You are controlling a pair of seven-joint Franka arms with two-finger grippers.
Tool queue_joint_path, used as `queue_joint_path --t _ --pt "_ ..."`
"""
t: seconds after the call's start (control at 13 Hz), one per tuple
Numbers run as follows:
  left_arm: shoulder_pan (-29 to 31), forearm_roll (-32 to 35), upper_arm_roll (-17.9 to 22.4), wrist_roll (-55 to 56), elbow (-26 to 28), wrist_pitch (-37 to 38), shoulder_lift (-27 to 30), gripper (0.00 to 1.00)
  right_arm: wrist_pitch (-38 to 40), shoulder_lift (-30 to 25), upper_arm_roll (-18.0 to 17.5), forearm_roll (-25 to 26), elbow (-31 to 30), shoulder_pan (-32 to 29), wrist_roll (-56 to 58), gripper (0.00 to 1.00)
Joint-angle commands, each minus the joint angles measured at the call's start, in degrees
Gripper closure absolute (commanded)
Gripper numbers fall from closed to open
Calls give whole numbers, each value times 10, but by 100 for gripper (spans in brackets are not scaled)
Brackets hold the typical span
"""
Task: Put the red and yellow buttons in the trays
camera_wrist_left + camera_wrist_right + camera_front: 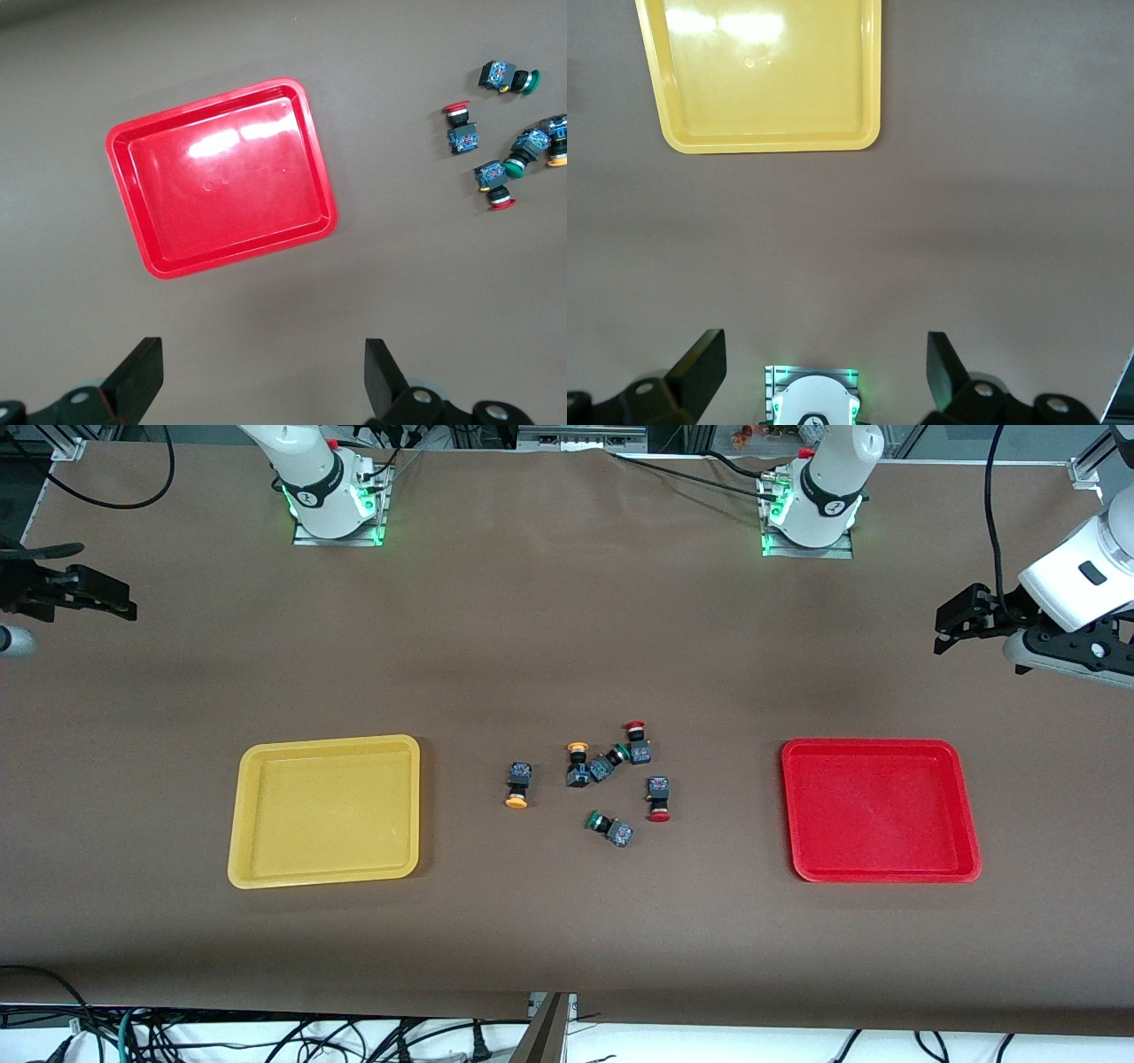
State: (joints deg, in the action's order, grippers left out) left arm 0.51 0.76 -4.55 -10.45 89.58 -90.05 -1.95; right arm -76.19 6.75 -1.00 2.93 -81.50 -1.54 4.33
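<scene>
Two red buttons (658,797) (636,737) and two yellow buttons (517,785) (578,760) lie in a loose cluster mid-table, between the yellow tray (324,811) and the red tray (879,811). Both trays hold nothing. My left gripper (944,627) hangs open over bare table at the left arm's end; its wrist view shows the red tray (221,177), the red buttons (461,133) (494,184) and nothing between its fingers (142,372). My right gripper (106,581) hangs open over the right arm's end, and its wrist view takes in the yellow tray (766,71).
Two green-capped switches (608,765) (609,828) lie among the buttons, one touching a yellow button. The arm bases (337,496) (811,509) stand along the table edge farthest from the front camera. Brown table surface (567,921) stretches round the trays.
</scene>
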Motion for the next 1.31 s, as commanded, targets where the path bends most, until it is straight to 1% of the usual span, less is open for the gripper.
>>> queue_joint_path --t 0.0,0.23,0.46,0.69,0.92,1.08,1.23 --pt "-2 15 -1 7 -9 10 2 0 -4 26 -3 -6 7 7 -2 0" --pt "-2 16 -1 6 -9 10 1 0 -10 79 -3 -6 11 35 5 0" --pt "-2 16 -1 7 -8 10 2 0 -78 111 -3 -26 8 98 -12 0" --pt "-2 16 -1 7 -8 10 2 0 -180 167 -3 -28 7 162 -142 0" --pt "-2 16 -1 7 -8 11 2 0 -263 215 -3 -56 7 216 -235 0" --pt "-2 16 -1 7 -8 11 2 0 -320 249 -3 -59 6 257 -291 0" --pt "-2 16 -1 7 -8 11 1 0 -397 290 -3 -61 7 289 -354 0"
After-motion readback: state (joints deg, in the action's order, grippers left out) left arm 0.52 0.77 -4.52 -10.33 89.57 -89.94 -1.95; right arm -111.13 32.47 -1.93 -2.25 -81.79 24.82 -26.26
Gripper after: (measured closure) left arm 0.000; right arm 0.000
